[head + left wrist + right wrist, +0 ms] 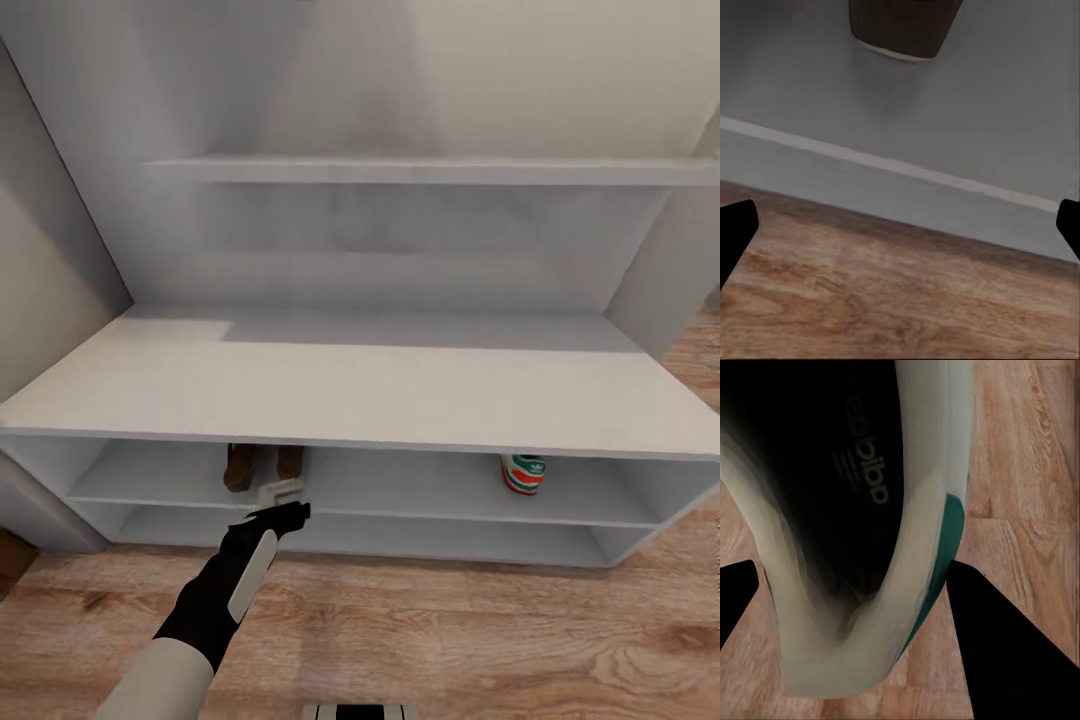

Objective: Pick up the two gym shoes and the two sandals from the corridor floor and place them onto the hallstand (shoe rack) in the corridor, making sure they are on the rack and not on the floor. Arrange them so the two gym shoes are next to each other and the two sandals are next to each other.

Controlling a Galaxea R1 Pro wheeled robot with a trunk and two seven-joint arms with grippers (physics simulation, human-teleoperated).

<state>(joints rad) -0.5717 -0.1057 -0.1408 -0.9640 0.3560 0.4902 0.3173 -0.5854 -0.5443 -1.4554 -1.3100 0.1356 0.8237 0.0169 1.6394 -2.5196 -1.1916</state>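
The white hallstand fills the head view. On its upper open shelf two dark brown sandals stand side by side at the left. One gym shoe shows its red-orange heel on the same shelf at the right. My left gripper hovers open just in front of that shelf, below the sandals. In the left wrist view one sandal lies beyond the left gripper. My right gripper is shut on the other gym shoe, white with a green stripe, held over the wood floor.
A plain white wall shelf hangs above the hallstand. Grey walls close in on both sides. Wood floor runs in front of the rack. The lower shelf lies below the shoes.
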